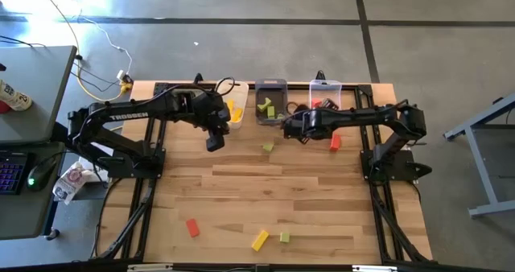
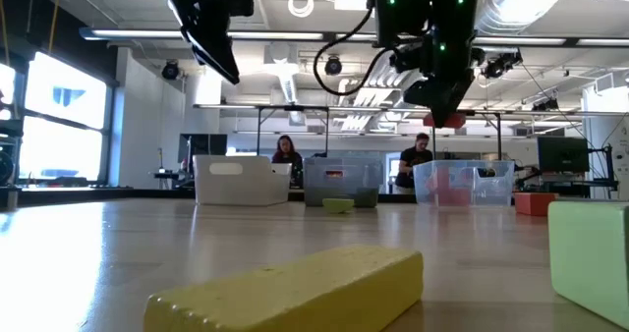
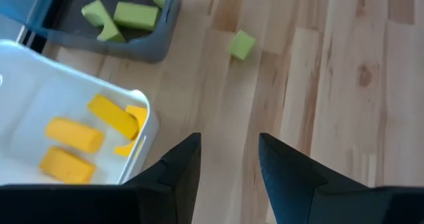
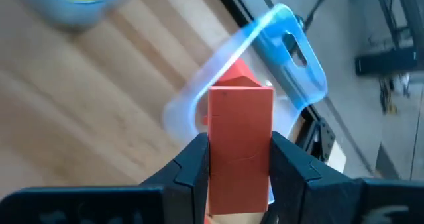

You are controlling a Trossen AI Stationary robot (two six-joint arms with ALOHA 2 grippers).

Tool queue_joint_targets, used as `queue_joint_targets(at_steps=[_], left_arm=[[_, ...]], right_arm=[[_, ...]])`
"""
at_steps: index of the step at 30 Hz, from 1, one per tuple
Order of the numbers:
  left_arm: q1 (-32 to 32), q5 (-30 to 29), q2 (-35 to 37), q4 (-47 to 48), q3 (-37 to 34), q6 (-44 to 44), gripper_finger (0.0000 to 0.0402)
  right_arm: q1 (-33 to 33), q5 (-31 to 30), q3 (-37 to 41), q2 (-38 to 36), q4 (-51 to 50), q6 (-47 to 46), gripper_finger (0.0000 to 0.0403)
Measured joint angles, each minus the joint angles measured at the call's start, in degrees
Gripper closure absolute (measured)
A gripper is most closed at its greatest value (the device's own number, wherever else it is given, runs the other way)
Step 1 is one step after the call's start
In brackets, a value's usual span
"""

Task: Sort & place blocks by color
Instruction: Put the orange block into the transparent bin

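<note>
My right gripper (image 4: 238, 164) is shut on a red block (image 4: 240, 144) and hangs in the air just before the clear bin (image 1: 326, 96), which holds red blocks. My left gripper (image 3: 228, 164) is open and empty above the table, beside the near corner of the white bin (image 3: 142, 118), which holds yellow blocks (image 3: 73, 134). The grey bin (image 1: 271, 101) holds green blocks (image 3: 136, 15). Loose on the table are a green block (image 1: 268, 147), a red block (image 1: 335, 142), and a red (image 1: 192, 227), a yellow (image 1: 259, 240) and a green block (image 1: 284, 237) near the near edge. My right gripper pinches the red block between its two fingers (image 4: 192, 168), on two opposite side faces (image 4: 215, 151). The block's free end sticks out past the fingertips. In the low view the gripper points down with the block (image 2: 445, 122) lifted clear, well above the table.
The three bins stand in a row along the table's far edge. The middle of the wooden table (image 1: 265, 191) is bare. A desk with a keyboard (image 1: 12, 175) stands off the table's left side. People sit in the room beyond the far edge.
</note>
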State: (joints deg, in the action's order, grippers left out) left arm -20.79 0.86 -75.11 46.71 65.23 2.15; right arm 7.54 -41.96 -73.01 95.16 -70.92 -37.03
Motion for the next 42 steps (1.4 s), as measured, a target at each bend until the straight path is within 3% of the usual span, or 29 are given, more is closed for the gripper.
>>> queue_joint_targets(at_steps=[7,23,35,42], left_arm=[[1.61,0.0,0.0,-2.3,0.0,0.85,0.0265],[5.35,0.22,-1.8,-8.59,-0.02,3.91,0.0265],[7.58,0.04,-8.94,-11.86,-0.04,5.8,0.0265],[9.2,0.0,-12.64,-14.71,-0.03,6.03,0.0265]], right_arm=[[6.41,0.89,0.0,0.0,-0.06,-0.53,0.0304],[21.48,12.87,0.0,0.11,1.44,2.94,0.0304],[26.42,21.71,0.0,0.11,5.25,5.13,0.0304],[27.27,23.76,0.0,0.13,5.42,6.38,0.0288]])
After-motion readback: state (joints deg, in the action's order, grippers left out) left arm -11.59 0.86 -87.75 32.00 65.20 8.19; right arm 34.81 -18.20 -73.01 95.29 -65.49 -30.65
